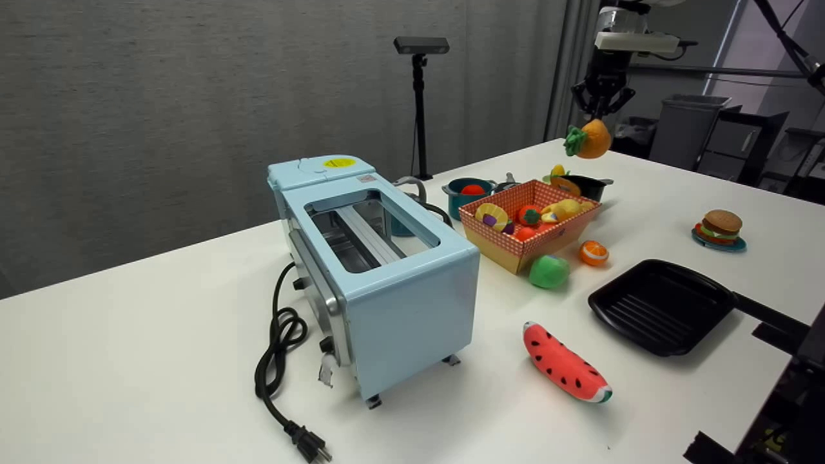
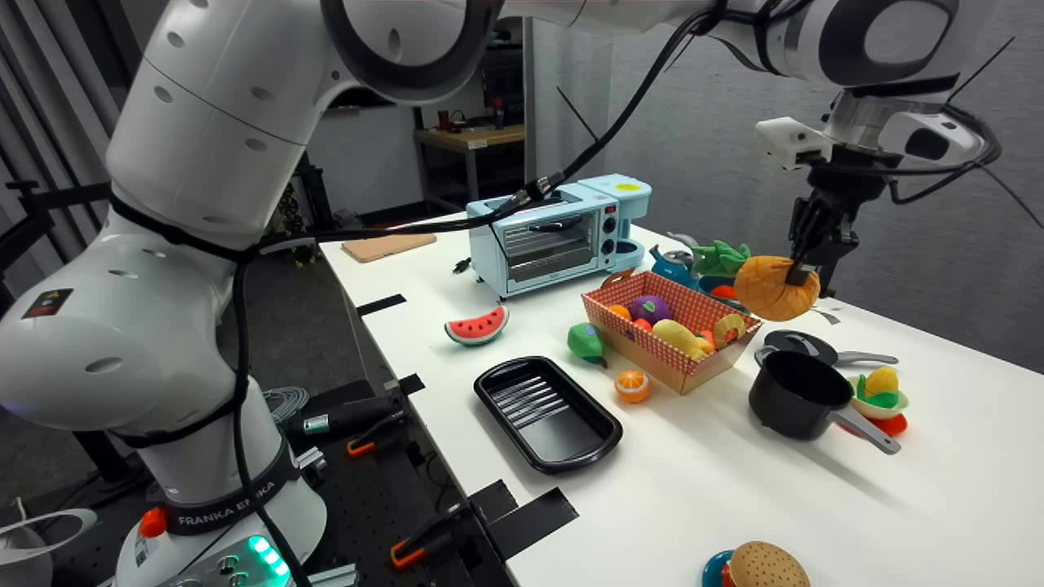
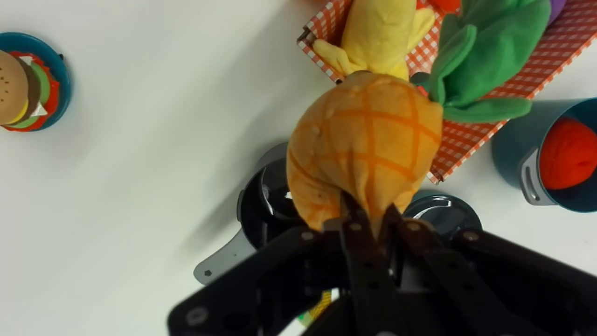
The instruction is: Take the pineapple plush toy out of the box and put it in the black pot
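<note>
End effector was clamped on the body of the pineapple plush toy, holding it in the air, out of the box and higher than its rim. In the wrist view the toy hid part of the box's short end and part of the black pot. The black pot stood on the counter near that short end, its grey handle turned away from the box. A yellow toy and a purple toy lay inside the box. A teal pot stood near one long side of the box; a green toy and a toy orange lay beside the opposite side, the grill pan farther out. Near the box's far short end stood the toaster; the burger was well apart from it.
</note>
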